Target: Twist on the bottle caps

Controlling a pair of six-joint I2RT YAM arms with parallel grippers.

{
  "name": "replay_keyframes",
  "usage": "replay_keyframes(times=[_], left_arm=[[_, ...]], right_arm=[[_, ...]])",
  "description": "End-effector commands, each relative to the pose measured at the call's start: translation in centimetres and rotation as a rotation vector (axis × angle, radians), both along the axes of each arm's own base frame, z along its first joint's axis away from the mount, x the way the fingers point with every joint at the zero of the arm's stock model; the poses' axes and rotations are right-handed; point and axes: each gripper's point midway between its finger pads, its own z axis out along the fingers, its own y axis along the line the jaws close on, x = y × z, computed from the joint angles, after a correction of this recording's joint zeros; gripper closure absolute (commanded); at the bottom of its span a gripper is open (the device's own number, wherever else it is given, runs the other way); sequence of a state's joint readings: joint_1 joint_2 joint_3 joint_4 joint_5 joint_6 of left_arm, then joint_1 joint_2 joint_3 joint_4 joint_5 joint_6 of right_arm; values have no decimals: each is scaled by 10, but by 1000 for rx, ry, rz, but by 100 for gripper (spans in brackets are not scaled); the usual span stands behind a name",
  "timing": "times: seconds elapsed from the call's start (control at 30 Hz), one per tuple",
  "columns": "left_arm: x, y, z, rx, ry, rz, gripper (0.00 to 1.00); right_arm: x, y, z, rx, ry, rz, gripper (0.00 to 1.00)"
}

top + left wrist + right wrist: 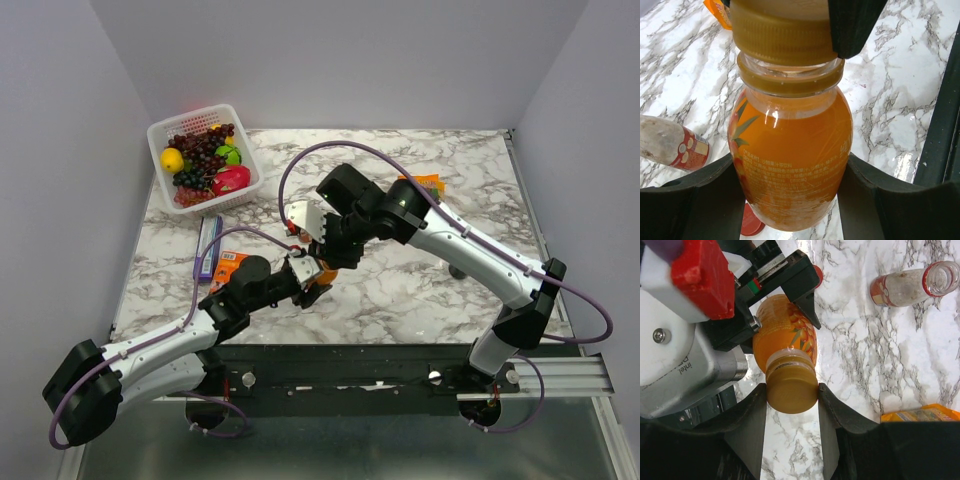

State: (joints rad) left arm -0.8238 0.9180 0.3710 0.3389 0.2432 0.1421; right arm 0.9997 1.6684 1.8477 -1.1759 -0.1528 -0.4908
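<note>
The orange juice bottle [790, 155] is held off the marble table, its body clamped between the fingers of my left gripper [790, 200]. The orange cap [792, 390] sits on its neck. My right gripper [792, 396] is shut on the cap, one finger on each side. In the top view both grippers meet at the table's middle front, around the bottle [322, 272]. The clear bottle [912, 285] stands upright, uncapped, apart from both grippers; it also shows in the left wrist view [670, 147]. The red cap [752, 222] lies on the table under the orange bottle.
A white basket [160, 135] of fruit stands at the back left. Flat snack packs [210, 245] lie in front of it, by the left arm. An orange packet [430, 183] lies behind the right arm. The table's front edge with its black rail [400, 350] runs close below the grippers.
</note>
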Motion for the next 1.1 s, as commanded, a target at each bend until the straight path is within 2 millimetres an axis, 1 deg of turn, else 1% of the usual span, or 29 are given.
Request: replay_keyframes(times=[0.0, 0.1, 0.27, 0.33, 0.43, 0.53, 0.7, 0.83, 0.93, 0.97, 1.07], left_arm=[[4, -7, 50, -169, -81, 13, 100], [5, -7, 55, -186, -97, 11, 100], [6, -10, 62, -189, -137, -4, 100], [4, -11, 63, -183, -151, -21, 100], [0, -12, 60, -173, -147, -46, 100], [-4, -13, 57, -171, -136, -67, 100], [-9, -15, 51, -170, -105, -88, 100], [-12, -15, 49, -169, -97, -98, 100], [-12, -15, 50, -172, -91, -99, 100], [-12, -16, 50, -174, -91, -97, 100], [-12, -16, 47, -171, -80, -96, 100]], right_arm=[[1, -8, -19, -74, 27, -34, 58], [-6, -9, -25, -78, 77, -53, 60], [-15, -7, -32, -82, 145, -72, 60], [-11, -7, -34, -93, 129, -69, 60], [-2, -5, -32, -97, 76, -49, 57], [4, -3, -29, -95, 45, -44, 56], [5, -2, -24, -84, 31, -26, 56], [4, -5, -27, -97, 25, -14, 54], [4, -7, -27, -100, 25, -13, 50], [5, -6, -28, -100, 23, -15, 47], [7, -5, -23, -87, 10, -25, 44]])
